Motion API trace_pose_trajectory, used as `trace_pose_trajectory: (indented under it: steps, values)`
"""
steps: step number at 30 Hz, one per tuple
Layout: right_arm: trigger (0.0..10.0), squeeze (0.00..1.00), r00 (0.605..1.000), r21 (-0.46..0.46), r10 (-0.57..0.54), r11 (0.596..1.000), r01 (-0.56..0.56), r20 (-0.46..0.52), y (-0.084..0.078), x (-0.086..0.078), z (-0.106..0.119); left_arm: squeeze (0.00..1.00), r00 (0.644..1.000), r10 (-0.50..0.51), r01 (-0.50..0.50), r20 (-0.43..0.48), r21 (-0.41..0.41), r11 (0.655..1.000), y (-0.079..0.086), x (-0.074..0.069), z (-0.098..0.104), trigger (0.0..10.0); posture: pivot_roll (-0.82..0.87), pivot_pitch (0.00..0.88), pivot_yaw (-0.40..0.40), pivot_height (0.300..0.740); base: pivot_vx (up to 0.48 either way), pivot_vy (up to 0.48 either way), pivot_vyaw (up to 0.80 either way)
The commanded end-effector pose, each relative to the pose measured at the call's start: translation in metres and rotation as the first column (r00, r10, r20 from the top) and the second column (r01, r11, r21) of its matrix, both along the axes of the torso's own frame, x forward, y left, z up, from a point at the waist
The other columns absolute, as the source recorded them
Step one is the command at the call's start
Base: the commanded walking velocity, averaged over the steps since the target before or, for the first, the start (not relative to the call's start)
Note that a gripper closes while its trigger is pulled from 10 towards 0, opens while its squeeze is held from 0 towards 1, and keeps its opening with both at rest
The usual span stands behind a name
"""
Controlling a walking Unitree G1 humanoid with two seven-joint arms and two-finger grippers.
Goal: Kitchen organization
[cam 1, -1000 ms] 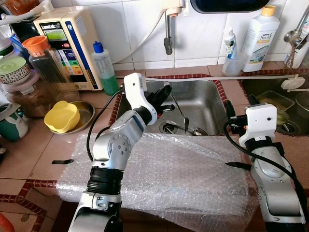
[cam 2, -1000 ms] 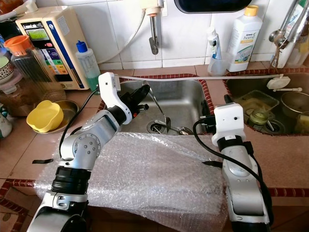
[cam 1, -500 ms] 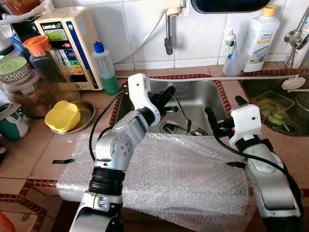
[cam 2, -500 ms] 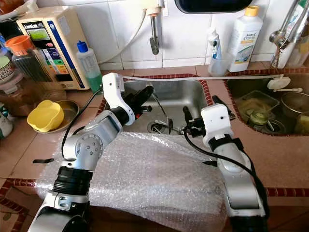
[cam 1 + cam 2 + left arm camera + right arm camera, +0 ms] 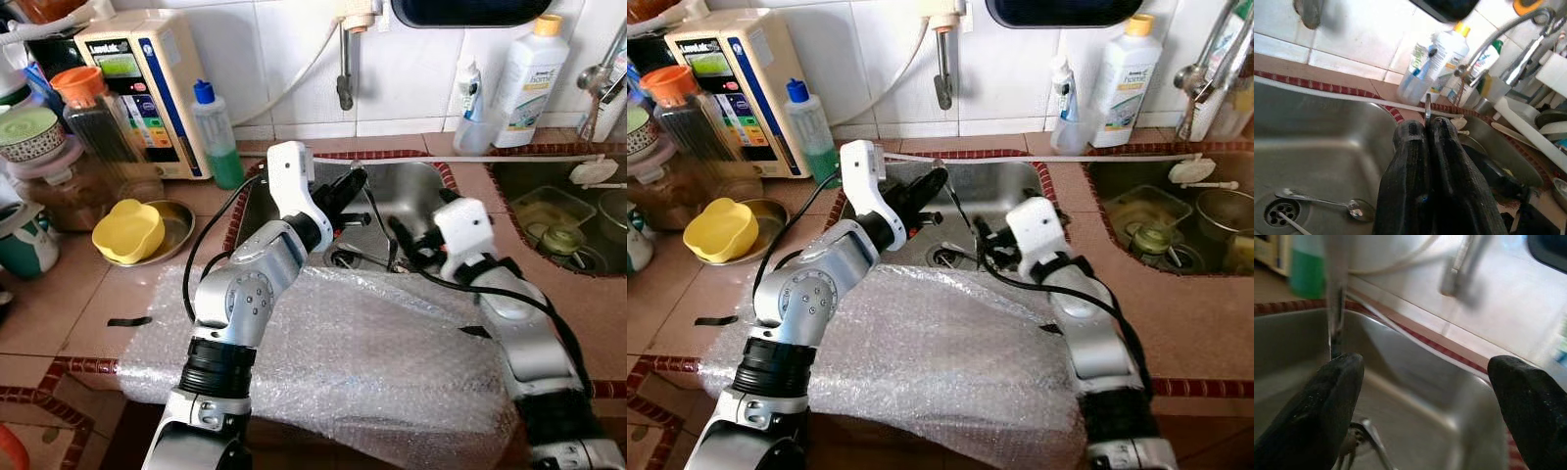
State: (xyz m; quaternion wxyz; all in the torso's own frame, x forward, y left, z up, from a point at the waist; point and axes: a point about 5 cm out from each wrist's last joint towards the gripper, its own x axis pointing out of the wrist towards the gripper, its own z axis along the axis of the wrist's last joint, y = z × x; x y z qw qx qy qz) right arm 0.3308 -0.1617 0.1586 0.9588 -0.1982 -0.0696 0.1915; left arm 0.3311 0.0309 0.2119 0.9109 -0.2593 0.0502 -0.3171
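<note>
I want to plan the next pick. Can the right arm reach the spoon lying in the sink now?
Probably yes. The right end effector is open and hangs over the sink, and the spoon lies by the drain with nothing covering it. The utensil held by the left end effector hangs close by.

worktop: terracotta tile, steel sink set in | bubble wrap sheet beneath both arms | yellow bowl on steel plate, well outboard of left end effector | green-liquid bottle, water purifier beyond it | detergent bottle beyond right end effector

Head stereo pair looks down over the sink; both wrist cameras view its basin at close range.
</note>
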Motion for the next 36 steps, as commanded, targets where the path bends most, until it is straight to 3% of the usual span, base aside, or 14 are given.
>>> trace_pose_trajectory:
  steps: [1,5,6,12,16,21,25,29,30,36]
  values:
    - [10.0,1.00,0.999,-0.014,0.038,0.999,-0.038,0.009,0.009,0.004,0.002,0.00,1.000,-0.013,0.013,0.024,-0.024,1.000,-0.008,-0.003,0.010,10.0,0.02,0.018,0.076,0.740,0.000,0.000,0.00]
    - [10.0,1.00,0.998,-0.042,0.047,0.998,-0.045,0.037,0.017,0.014,0.005,0.00,1.000,-0.006,0.007,0.024,-0.030,1.000,-0.008,-0.006,0.011,10.0,0.03,0.022,0.060,0.740,0.000,0.000,0.00]
    - [10.0,0.00,0.998,-0.037,0.050,0.998,-0.049,0.032,0.018,0.017,0.005,0.00,1.000,-0.005,0.005,0.024,-0.032,0.999,-0.009,-0.007,0.011,10.0,0.04,0.025,0.054,0.740,0.000,0.000,0.00]
    - [10.0,0.00,0.997,-0.031,0.065,0.998,-0.063,0.038,0.031,0.029,0.007,0.00,1.000,0.000,0.001,0.018,-0.035,0.999,-0.009,-0.010,0.011,10.0,0.05,0.031,0.044,0.740,0.000,0.000,0.00]
    - [10.0,0.00,0.992,-0.015,0.123,0.992,-0.123,0.025,0.048,0.034,0.005,0.00,1.000,0.010,-0.010,0.011,-0.027,1.000,-0.007,-0.011,0.009,10.0,0.07,0.036,0.042,0.740,0.000,0.000,0.00]
    - [10.0,0.00,0.983,0.000,0.184,0.983,-0.184,0.008,0.051,0.033,0.004,0.00,1.000,0.022,-0.022,0.010,-0.022,1.000,-0.004,-0.011,0.009,10.0,0.07,0.040,0.039,0.740,0.000,0.000,0.00]
    - [10.0,0.00,0.980,-0.027,0.197,0.980,-0.197,0.013,0.043,0.034,0.008,0.00,0.999,0.032,-0.032,0.007,-0.018,0.999,-0.002,-0.010,0.007,10.0,0.07,0.042,0.039,0.740,0.000,0.000,0.00]
    - [10.0,0.00,0.983,-0.058,0.181,0.982,-0.179,0.025,0.024,0.035,0.016,0.00,0.999,0.042,-0.042,0.005,-0.014,0.999,-0.001,-0.009,0.006,10.0,0.07,0.043,0.036,0.740,0.000,0.000,0.00]
    - [10.0,0.00,0.988,-0.070,0.146,0.987,-0.142,0.046,0.012,0.035,0.020,0.00,0.999,0.044,-0.044,0.005,-0.015,0.999,0.000,-0.009,0.006,10.0,0.07,0.046,0.034,0.740,0.000,0.000,0.00]
    - [10.0,0.00,0.988,-0.091,0.133,0.988,-0.126,0.080,-0.009,0.024,0.029,0.00,0.999,0.044,-0.044,0.001,-0.014,0.999,0.000,-0.009,0.005,10.0,0.06,0.047,0.038,0.740,0.000,0.000,0.00]
